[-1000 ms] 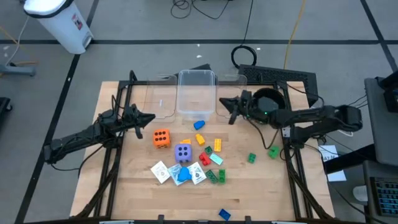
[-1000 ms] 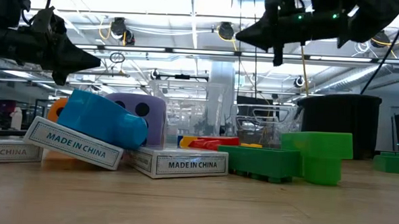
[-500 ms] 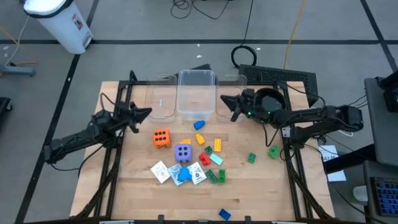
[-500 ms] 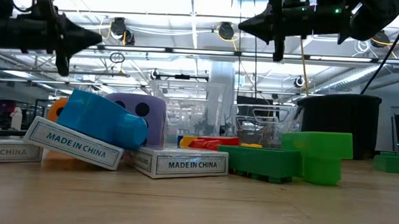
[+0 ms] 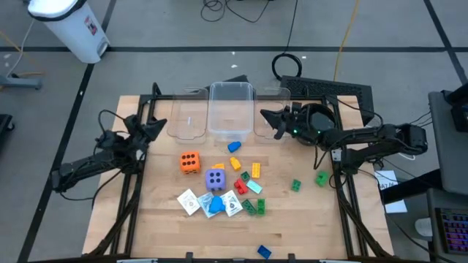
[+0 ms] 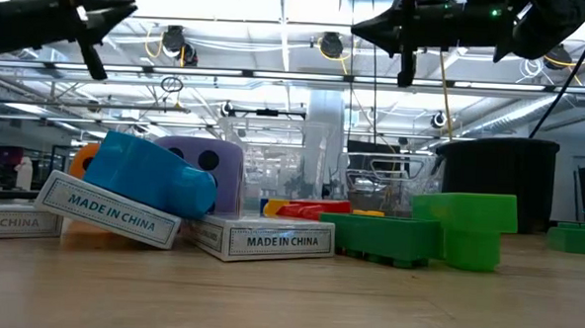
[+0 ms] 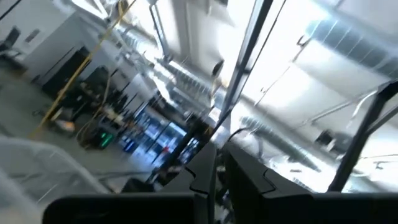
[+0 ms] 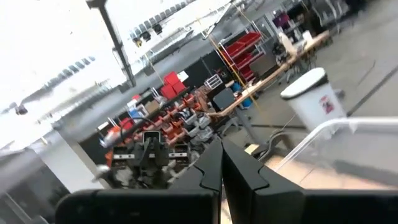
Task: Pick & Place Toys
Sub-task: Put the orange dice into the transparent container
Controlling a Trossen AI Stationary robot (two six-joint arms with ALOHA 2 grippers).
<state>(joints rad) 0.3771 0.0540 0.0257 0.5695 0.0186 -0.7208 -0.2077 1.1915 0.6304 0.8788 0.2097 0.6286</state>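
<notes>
Mid-desk, toward the far edge, the toys lie scattered between both arms, well below them. The left gripper, pinched together and empty, hangs nearer the orange die; the right gripper, likewise closed, hovers over the bins.

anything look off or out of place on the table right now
One blue brick lies alone at the table's near edge, far from the main pile. Two green bricks sit strayed toward the right edge. A blue piece lies tilted atop the card boxes. Nothing looks damaged.
</notes>
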